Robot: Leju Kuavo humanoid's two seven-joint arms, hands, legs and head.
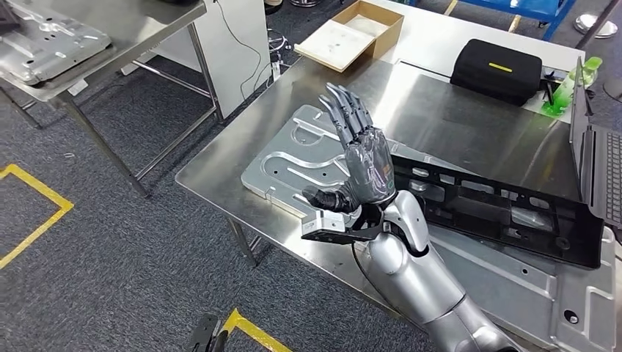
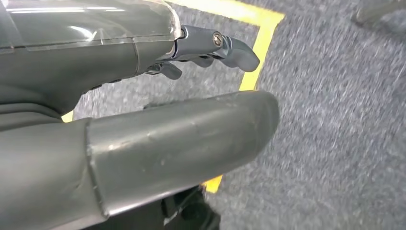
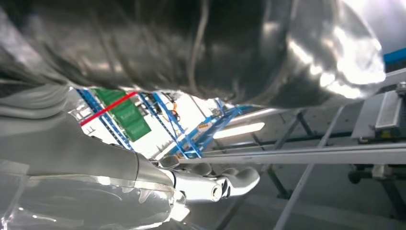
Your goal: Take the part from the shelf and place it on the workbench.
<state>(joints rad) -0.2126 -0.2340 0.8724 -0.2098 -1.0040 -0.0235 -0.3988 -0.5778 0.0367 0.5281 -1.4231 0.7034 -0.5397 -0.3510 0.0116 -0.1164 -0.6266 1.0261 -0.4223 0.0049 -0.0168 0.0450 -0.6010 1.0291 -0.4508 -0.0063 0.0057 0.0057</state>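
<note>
One robot hand, the right hand, is raised above the workbench with its fingers stretched upward and close together, holding nothing. Directly beneath it lies the part, a flat stamped silver metal plate, resting along the near side of the steel top, with the wrist and forearm covering part of its near edge. Just to the right, a long black plastic frame lies across the same metal plate. Farther back sit a black zipped case, a green spray bottle and an open cardboard box; a laptop stands at the right edge. Off to the left, a separate steel table carries another silver plate. The left hand hangs over grey carpet marked with yellow tape, fingers stretched open with nothing in them.
</note>
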